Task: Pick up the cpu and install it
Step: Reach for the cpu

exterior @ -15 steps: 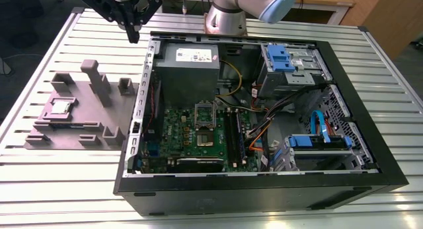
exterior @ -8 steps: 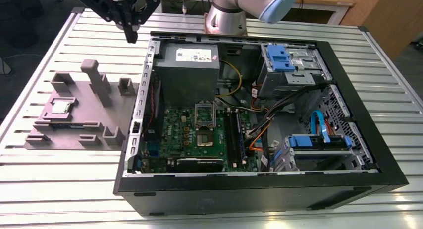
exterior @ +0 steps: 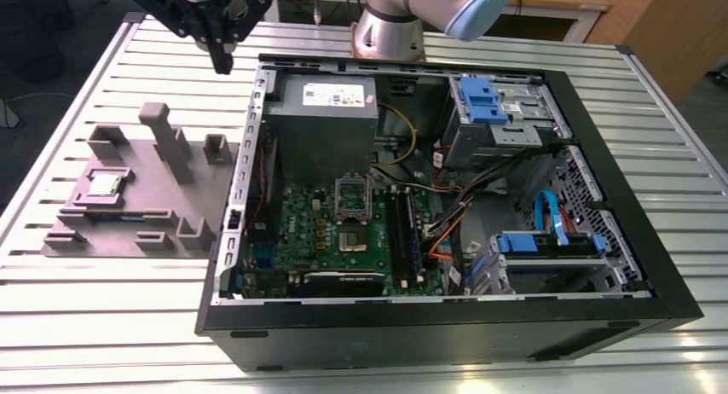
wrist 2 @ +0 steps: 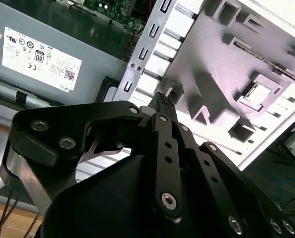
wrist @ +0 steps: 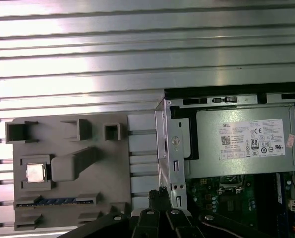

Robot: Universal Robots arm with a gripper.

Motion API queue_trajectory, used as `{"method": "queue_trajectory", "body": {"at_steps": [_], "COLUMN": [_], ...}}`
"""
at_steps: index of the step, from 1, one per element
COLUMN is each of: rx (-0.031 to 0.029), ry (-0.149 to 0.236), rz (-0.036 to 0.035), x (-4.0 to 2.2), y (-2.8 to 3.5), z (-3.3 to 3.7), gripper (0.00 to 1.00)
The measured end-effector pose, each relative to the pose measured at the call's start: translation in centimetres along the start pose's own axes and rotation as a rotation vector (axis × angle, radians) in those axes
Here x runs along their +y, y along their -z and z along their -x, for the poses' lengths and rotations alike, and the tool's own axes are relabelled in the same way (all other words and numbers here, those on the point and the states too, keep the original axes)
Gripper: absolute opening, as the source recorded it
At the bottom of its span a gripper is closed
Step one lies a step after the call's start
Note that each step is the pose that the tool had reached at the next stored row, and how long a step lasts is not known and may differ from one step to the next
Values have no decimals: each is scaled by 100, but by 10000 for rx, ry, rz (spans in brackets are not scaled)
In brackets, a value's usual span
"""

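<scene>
Pick-up stage, not yet begun on the part. The black linkage gripper (exterior: pixel 223 63) hangs above the ribbed aluminium desk (exterior: pixel 114 326), near the back corner of the open black computer case (exterior: pixel 455 334). Its fingers (wrist 2: pixel 162 101) look pressed together with nothing between them.

The cpu (exterior: pixel 106 184), a small square chip with a dull silver top, lies flat in a recess of the grey moulded fixture plate (exterior: pixel 85 232) beside the case, well apart from the gripper. It also appears in both wrist views (wrist 2: pixel 258 93) (wrist: pixel 35 173).

By judgement, a grasp calls for spread fingers and a straight descent onto the chip's edges. The tall grey post (exterior: pixel 170 142) near the recess could obstruct. The oblong metal socket frame (exterior: pixel 353 198) lies on the green board inside the case, below the grey power-supply box (exterior: pixel 324 112).
</scene>
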State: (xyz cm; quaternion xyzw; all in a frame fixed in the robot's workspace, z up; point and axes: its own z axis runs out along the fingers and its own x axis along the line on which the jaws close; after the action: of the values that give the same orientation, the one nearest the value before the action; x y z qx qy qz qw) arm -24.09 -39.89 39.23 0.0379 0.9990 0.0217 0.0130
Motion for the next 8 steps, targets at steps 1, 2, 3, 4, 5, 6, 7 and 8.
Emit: {"method": "queue_trajectory", "body": {"at_steps": [1,2,3,4,5,6,7,8], "rx": [0,-1,-1,-1,-1,-1,0,0], "ry": [1,0,0,0,0,0,0,0], "rz": [0,0,1,0,0,0,0,0], "x": [0,-1,-1,-1,-2,-2,-2,-3], "y": [0,0,0,0,0,0,1,1], "z": [-4,-8,-12,-16,-21,-25,-30,-35], "gripper": [11,11,11,11,11,11,11,11]}}
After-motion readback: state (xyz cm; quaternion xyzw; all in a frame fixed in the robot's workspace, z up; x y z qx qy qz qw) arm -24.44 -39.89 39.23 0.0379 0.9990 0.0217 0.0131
